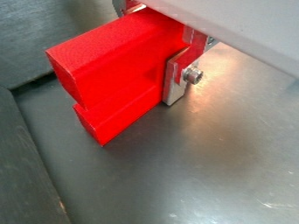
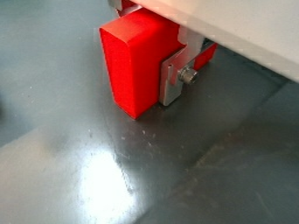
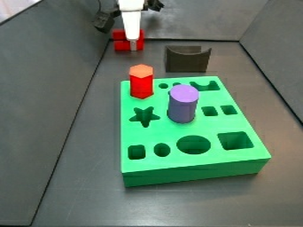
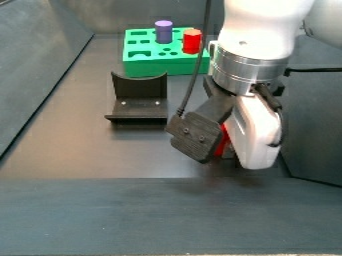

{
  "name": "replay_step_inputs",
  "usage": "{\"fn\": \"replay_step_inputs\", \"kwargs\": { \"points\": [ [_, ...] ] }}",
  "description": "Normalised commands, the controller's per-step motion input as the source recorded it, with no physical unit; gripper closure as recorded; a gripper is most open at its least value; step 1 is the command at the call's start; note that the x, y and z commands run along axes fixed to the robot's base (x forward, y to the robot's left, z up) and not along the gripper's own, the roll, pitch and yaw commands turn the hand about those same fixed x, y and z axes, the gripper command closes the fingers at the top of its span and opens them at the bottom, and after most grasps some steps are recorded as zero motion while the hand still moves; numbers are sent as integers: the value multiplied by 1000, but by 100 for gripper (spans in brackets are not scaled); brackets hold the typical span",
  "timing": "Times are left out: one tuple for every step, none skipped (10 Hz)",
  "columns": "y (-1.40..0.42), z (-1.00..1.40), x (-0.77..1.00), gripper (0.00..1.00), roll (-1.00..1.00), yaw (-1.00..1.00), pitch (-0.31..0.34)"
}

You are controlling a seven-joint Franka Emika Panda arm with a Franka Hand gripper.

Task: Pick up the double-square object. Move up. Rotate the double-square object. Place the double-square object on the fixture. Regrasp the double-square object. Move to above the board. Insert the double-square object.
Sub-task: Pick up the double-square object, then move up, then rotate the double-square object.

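A: In both wrist views you see the tool [image 1: 176, 66] closed on the double-square object [image 1: 111, 74], whose lower end is at or just above the grey floor [image 1: 198, 166]; contact I cannot tell.

B: So only the pick is in hand?

A: I judge so. In a side view the fixture [image 3: 187, 59] is empty, and the board [image 3: 190, 133] carries only a red hexagonal peg [image 3: 141, 81] and a purple cylinder [image 3: 182, 103]. Rotating, placing, regrasping and inserting remain.

B: And the room?

A: In a side view grey walls [image 4: 40, 70] enclose the floor; the tool stands apart from the fixture.
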Motion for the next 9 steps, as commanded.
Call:
{"fn": "replay_step_inputs", "kwargs": {
  "points": [
    [0, 0, 0, 100, 0, 0, 0],
    [0, 833, 0, 100, 0, 0, 0],
    [26, 823, 24, 100, 3, 9, -4],
    [19, 744, 4, 100, -6, 9, 19],
    [12, 580, -3, 100, -16, 7, 37],
    [7, 435, -5, 100, -22, 4, 44],
    [0, 278, -11, 100, -26, 3, 43],
    [-1000, 730, 209, 100, 0, 0, 0],
    [-1000, 653, 207, 100, 0, 8, 4]
  ]
}}
